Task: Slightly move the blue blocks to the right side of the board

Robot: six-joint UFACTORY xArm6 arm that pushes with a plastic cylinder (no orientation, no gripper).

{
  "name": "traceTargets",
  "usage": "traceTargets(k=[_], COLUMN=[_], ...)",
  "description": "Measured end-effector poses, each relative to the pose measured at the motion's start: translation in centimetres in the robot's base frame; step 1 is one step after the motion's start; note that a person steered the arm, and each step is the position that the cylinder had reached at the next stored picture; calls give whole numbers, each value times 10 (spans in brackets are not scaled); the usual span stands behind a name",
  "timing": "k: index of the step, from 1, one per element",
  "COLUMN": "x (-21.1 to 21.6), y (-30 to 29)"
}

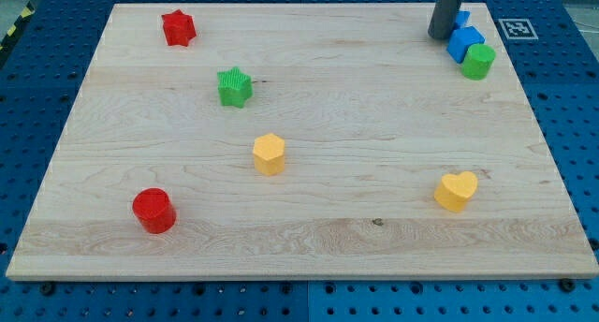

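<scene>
My tip [440,36] is at the view's top right, touching or just left of the blue blocks. A blue cube-like block [464,43] sits right of the tip. A second blue block [462,19] shows partly behind the rod, its shape unclear. A green cylinder [478,62] touches the blue cube on its lower right.
The wooden board [374,116] also holds a red star [178,28] at top left, a green star [235,87], a yellow hexagon [269,154], a red cylinder [153,211] at bottom left and a yellow heart [456,192] at lower right. A printed marker [517,28] lies off the board's top right corner.
</scene>
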State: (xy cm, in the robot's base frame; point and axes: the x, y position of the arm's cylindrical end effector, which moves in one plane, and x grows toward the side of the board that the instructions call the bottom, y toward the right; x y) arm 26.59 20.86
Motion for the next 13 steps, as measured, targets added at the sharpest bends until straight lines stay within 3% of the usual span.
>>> traceTargets(k=[3, 5, 8, 9, 13], x=[-1, -1, 45, 47, 41], y=[27, -2, 3, 27, 14])
